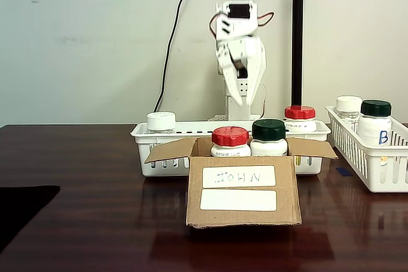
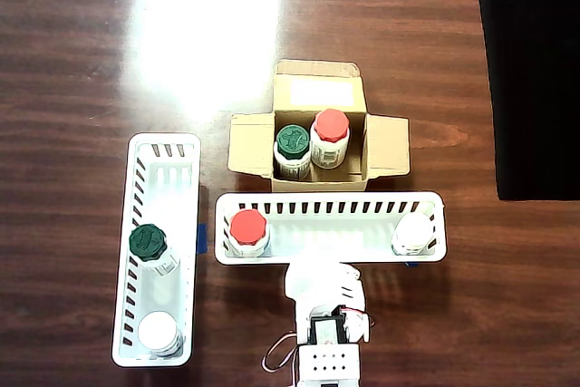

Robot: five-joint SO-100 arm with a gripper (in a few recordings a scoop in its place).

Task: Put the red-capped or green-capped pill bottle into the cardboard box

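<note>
The cardboard box [image 1: 243, 211] [image 2: 385, 145] stands open at the table's middle, its "JOHN" label facing the fixed view. Inside it stand a green-capped pill bottle [image 1: 268, 137] [image 2: 292, 141] and, beside it, a red-capped pill bottle [image 1: 230, 141] [image 2: 331, 126], both upright. My gripper [image 1: 241, 95] [image 2: 319, 284] hangs folded up behind the long basket, well above and apart from the bottles. Its jaws look shut with nothing between them.
A long white basket [image 1: 143, 136] [image 2: 331, 198] behind the box holds a red-capped bottle [image 1: 299, 118] [image 2: 247, 227] and a white-capped one [image 1: 160, 121] [image 2: 414, 232]. A second basket [image 1: 357, 152] [image 2: 164, 139] holds a green-capped bottle [image 1: 375, 121] [image 2: 149, 242] and a white-capped one [image 2: 160, 333]. A black mat [image 2: 530, 92] lies at the table's edge.
</note>
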